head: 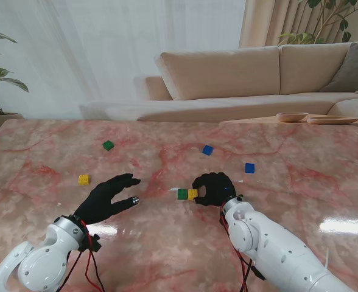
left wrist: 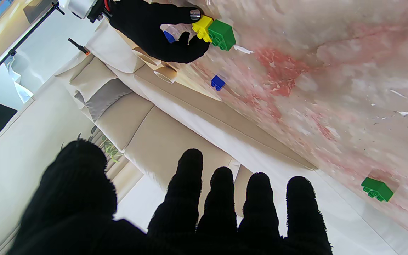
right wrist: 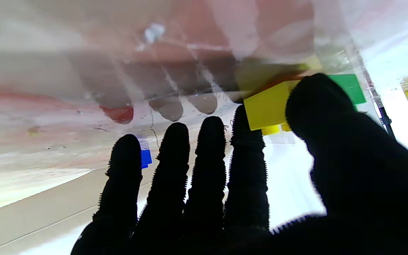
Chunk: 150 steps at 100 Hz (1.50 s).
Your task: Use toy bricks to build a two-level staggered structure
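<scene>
Seen from the stand: right hand (head: 214, 187) curled palm-down on the pink marble table (head: 167, 249) near the middle, fingers bent over a yellow brick (head: 193, 194) that sits touching a green brick (head: 182, 194) on its left side. Only from the left wrist view: thumb and a metal-tipped finger of that right hand (left wrist: 154, 30) pinching the yellow brick (left wrist: 202, 27), with the green brick (left wrist: 221, 34) pressed flush against it, both studs-up on the tabletop. Only from the right wrist view: thumb lying across the yellow brick (right wrist: 266, 108), a sliver of the green brick (right wrist: 349, 88) showing past the thumb, other 4 fingers (right wrist: 204, 159) stretched out straight and apart beside it, resting close to the marble. Left hand (head: 109, 198) well to the left of the pair, palm facing the bricks, fingers spread and holding nothing, thumb (head: 129, 201) pointing toward the bricks; same spread fingers (left wrist: 221, 198) plain in its own wrist view. Around the table: second yellow brick (head: 84, 179) just beyond the left hand's far side, second green brick (head: 108, 145) farther from me on the left, 2 blue bricks (head: 207, 149) (head: 249, 168) farther from me, one straight beyond the right hand and one to its right, all well apart. Right hand itself hiding little of the yellow brick from the stand. Beige sofa (head: 258, 79) behind the table.
</scene>
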### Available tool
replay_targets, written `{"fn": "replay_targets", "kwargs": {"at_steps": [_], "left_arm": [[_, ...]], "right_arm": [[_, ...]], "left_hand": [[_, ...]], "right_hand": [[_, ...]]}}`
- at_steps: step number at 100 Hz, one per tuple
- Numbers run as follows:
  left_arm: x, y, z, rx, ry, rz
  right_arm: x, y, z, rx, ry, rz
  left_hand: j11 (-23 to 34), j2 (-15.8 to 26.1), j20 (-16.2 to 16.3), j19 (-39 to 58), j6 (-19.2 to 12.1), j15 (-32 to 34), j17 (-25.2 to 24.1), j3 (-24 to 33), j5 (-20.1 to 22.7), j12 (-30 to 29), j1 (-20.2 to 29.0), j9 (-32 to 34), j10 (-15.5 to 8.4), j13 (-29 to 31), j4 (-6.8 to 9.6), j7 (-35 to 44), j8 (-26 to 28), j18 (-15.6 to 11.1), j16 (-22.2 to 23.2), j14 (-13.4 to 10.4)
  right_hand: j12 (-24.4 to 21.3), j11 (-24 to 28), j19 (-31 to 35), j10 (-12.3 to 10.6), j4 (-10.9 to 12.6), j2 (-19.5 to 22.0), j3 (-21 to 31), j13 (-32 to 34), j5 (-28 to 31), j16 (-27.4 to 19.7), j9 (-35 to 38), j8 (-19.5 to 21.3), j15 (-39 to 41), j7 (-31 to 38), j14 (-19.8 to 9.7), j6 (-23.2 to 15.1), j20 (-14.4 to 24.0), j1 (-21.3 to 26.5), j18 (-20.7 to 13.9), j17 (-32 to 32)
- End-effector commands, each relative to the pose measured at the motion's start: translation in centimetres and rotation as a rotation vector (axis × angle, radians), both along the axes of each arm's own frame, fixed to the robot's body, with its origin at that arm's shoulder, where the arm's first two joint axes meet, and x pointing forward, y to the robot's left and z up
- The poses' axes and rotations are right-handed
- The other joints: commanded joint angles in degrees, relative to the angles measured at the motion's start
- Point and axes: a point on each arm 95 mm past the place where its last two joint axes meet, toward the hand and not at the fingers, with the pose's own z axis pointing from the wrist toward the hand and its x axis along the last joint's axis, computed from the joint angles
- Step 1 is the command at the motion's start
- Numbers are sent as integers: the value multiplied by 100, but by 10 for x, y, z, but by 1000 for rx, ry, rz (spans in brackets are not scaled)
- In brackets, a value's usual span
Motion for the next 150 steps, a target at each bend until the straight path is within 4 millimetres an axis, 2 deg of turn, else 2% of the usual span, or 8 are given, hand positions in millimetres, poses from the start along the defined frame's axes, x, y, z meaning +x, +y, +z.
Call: {"fn": "replay_targets", "kwargs": {"at_steps": [1, 23, 44, 60, 83, 84, 107, 150], "left_arm": [[-3, 0, -2, 6, 8, 3], [-4, 1, -3, 8, 10, 3], [-4, 2, -3, 7, 9, 5], [-5, 2, -4, 0, 10, 5], [-6, 3, -4, 5, 13, 11], [-6, 3, -4, 5, 13, 11], [-6, 3, -4, 4, 11, 10], [-6, 5, -4, 10, 14, 11]], "right_arm": [[-4, 1, -9, -7, 32, -8], [-4, 1, -8, -19, 36, -12], [-6, 2, -8, -36, 44, -6], [-9, 2, -14, -46, 56, 6], [-12, 1, -17, -51, 69, 10], [-12, 1, -18, -51, 70, 10], [-11, 0, -17, -53, 65, 2], [-6, 3, -13, -55, 63, 0]], "left_hand": [[-111, 292, 65, 135, 6, -69, -102, -203, 103, 16, 51, 101, -5, 105, -171, -59, 30, 6, -14, -80], [-111, 290, 60, 136, 5, -69, -105, -205, 121, 15, 58, 120, -6, 113, -173, -51, 32, 14, -15, -86], [-108, 289, 64, 142, -28, -70, -108, -202, 157, 15, 80, 156, -19, 122, -174, -35, 39, 48, -15, -89], [-117, 306, 71, 148, -59, -75, -113, -208, 182, 10, 92, 194, -10, 138, -196, -23, 44, 61, -18, -97], [-127, 333, 77, 148, -53, -82, -118, -226, 190, 6, 100, 210, -5, 144, -218, -25, 44, 70, -20, -98], [-124, 335, 77, 147, -54, -83, -118, -228, 187, 7, 99, 219, -84, 142, -219, -26, 44, 69, -21, -99], [-124, 335, 82, 145, -53, -82, -118, -244, 194, 9, 103, 220, -6, 146, -222, -26, 45, 70, -19, -95], [-130, 342, 80, 124, -57, -85, -122, -260, 194, 7, 111, 220, -5, 150, -219, -27, 49, 79, -18, -93]], "right_hand": [[29, 99, -31, -131, 94, 256, 143, -109, 133, 109, -153, 75, 99, 243, -163, -384, 38, -22, -148, -82], [2, 82, -29, -119, 143, 308, 60, -121, 58, 105, -207, 116, 103, 65, -159, -274, 44, -51, -144, -84], [-60, 46, -39, -101, 404, 350, -380, -145, 37, 90, -284, 366, 92, -475, -147, -86, 47, 82, -132, -80], [-79, 30, -62, -96, 844, 290, -347, -183, -49, 73, -380, 523, 64, -921, -144, 100, 32, 16, -129, -91], [-94, 2, -79, -73, 839, 265, -573, -237, -275, 69, -526, 558, 56, -1169, -143, 211, 26, 44, -134, -120], [-93, 2, -79, -72, 841, 269, -582, -237, -289, 70, -534, 560, 58, -1179, -143, 218, 26, 46, -135, -121], [-92, 15, -80, -60, 878, 390, -710, -288, -584, 73, -670, 549, 70, -1417, -151, 345, 30, 8, -147, -136], [-109, 43, -80, -49, 894, 520, -768, -291, -530, 72, -663, 605, 84, -1485, -146, 343, 36, -134, -142, -143]]}}
